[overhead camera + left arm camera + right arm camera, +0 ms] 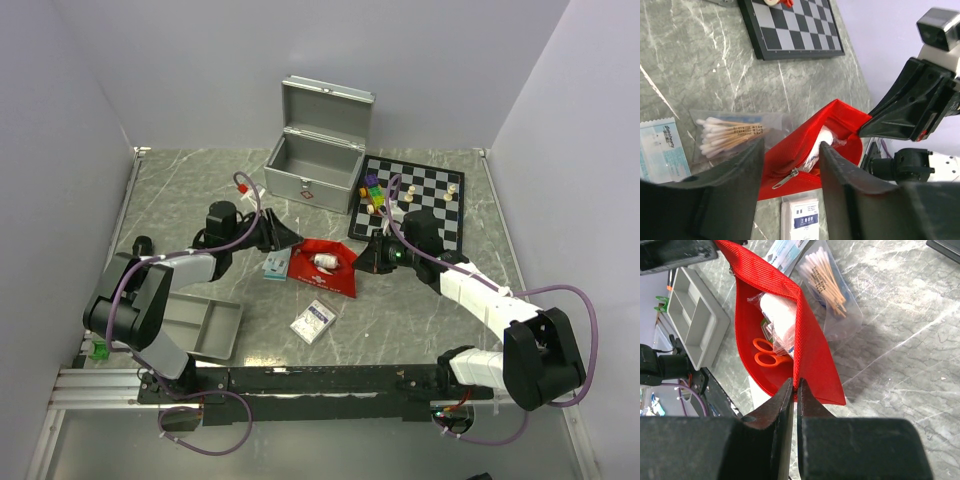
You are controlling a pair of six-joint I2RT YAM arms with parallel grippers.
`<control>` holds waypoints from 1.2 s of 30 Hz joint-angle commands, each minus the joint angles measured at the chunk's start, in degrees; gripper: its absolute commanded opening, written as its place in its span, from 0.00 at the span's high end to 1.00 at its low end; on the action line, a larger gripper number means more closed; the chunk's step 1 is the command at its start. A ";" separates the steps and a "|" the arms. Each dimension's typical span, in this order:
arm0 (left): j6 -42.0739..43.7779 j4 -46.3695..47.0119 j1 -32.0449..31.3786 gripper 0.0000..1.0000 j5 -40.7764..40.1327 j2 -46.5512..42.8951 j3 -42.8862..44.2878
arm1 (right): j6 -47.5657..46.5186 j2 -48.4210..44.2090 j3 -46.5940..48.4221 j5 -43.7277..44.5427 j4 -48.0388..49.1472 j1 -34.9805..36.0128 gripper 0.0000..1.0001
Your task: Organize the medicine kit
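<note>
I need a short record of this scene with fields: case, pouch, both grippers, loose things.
case: silver, lid open, at the back of the table
pouch: red, unzipped, mid-table; orange scissors and a white packet inside
left gripper: open, at one end of the pouch
right gripper: shut on the pouch's edge
loose things: bag of cotton swabs, small white box, grey tray, chessboard

One medicine kit (290, 180), one red pouch (340, 287), one chessboard (425, 182) and one grey tray (215, 335).
</note>
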 commanded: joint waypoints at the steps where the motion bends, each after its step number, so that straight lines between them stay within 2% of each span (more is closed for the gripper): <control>1: 2.73 -0.46 -1.21 0.52 0.75 0.43 0.92 | -0.95 -0.89 0.26 -1.31 3.05 0.60 1.00; 9: 3.00 -2.05 -1.39 0.74 1.11 1.22 1.80 | -0.86 -0.98 0.08 -1.31 3.05 0.52 1.00; 11: 3.17 -2.66 -1.56 0.83 1.19 0.96 1.89 | -0.95 -0.98 0.17 -1.22 3.05 0.52 1.00; 13: 3.18 -3.01 -1.65 0.99 0.84 0.34 1.72 | -0.86 -0.98 0.26 -1.05 3.05 0.52 1.00; 15: 2.56 -4.59 -1.65 0.99 -0.38 -0.62 1.89 | -0.69 -1.24 0.69 -0.26 2.61 0.52 0.99; 16: 2.04 -7.64 -1.65 0.99 -2.48 -2.02 2.24 | -0.43 -1.77 1.22 1.66 1.74 0.52 0.76; 18: 1.59 -11.52 -1.65 0.99 -5.91 -4.04 2.50 | 0.10 -3.08 1.84 4.82 0.15 0.52 0.56; 20: 0.28 -13.90 -1.65 0.99 -8.98 -6.68 1.98 | 0.71 -5.97 2.01 8.25 -0.99 0.86 0.47; 21: -1.03 -15.30 -1.74 0.99 -10.65 -8.08 1.54 | 1.07 -7.38 2.28 10.62 -1.34 1.22 0.46; 23: -3.14 -16.89 -1.83 0.99 -13.56 -10.20 0.84 | 0.81 -10.20 2.89 14.23 -1.87 2.44 0.45; 26: -6.05 -20.58 -2.18 0.99 -18.56 -12.14 0.22 | -0.68 -11.35 4.03 11.01 -1.00 4.90 0.52; 31: -11.93 -22.08 -2.97 0.99 -22.79 -12.49 -1.97 | -3.50 -5.13 6.14 3.71 -0.56 9.74 0.75; 36: -15.36 -22.70 -3.85 0.99 -25.52 -13.02 -4.43 | -4.20 1.99 7.37 -1.57 0.41 12.55 0.83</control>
